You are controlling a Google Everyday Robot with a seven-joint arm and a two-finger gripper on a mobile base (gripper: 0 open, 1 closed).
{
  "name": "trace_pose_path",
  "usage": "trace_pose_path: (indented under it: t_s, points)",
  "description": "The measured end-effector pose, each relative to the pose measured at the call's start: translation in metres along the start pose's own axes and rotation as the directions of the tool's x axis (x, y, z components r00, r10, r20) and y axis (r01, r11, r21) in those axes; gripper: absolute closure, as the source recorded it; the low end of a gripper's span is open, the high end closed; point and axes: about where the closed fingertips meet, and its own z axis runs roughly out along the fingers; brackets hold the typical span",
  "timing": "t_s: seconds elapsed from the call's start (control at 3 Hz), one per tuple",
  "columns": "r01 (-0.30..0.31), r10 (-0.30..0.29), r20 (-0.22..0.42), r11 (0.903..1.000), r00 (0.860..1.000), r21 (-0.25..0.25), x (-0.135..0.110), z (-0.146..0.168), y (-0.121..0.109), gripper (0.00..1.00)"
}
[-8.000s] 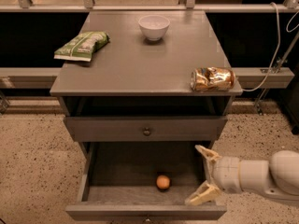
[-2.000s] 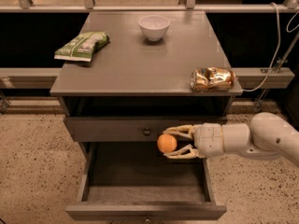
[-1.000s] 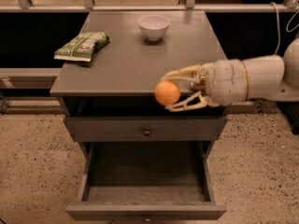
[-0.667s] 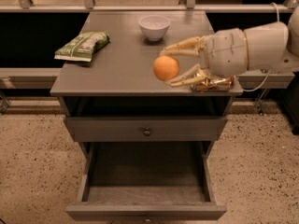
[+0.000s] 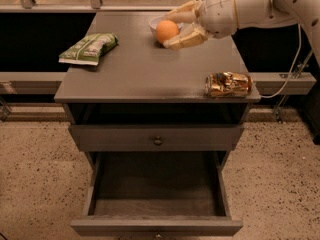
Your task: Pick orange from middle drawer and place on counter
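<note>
My gripper (image 5: pixel 172 28) is shut on the orange (image 5: pixel 167 31) and holds it above the far middle of the grey counter (image 5: pixel 150 69), just in front of the white bowl (image 5: pixel 154 22), which it partly hides. The arm reaches in from the upper right. The middle drawer (image 5: pixel 156 193) stands pulled out below, and its dark floor shows nothing inside.
A green snack bag (image 5: pixel 89 48) lies on the counter's left side. A shiny gold can (image 5: pixel 228 84) lies on its side at the right front edge. The top drawer front (image 5: pixel 157 138) with a round knob is shut. A cable hangs at the right.
The gripper took the orange out of the middle drawer, lifted it past the counter's front edge, and carried it up and back over the counter toward the bowl.
</note>
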Motion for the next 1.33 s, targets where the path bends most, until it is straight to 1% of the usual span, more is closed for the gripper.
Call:
trace_pose_path:
  t_s: [0.33, 0.67, 1.0, 1.33]
  points:
    - [-0.089, 0.092, -0.032, 0.9939, 0.995, 0.065, 0.027, 0.001, -0.038, 1.00]
    - [-0.188, 0.195, -0.044, 0.9737, 0.980, 0.128, 0.058, -0.006, -0.052, 1.00]
    - [-0.266, 0.281, -0.096, 0.9528, 0.955, 0.147, 0.095, -0.016, -0.045, 1.00]
    - [-0.320, 0.337, -0.132, 0.9378, 0.932, 0.134, 0.128, -0.016, -0.032, 1.00]
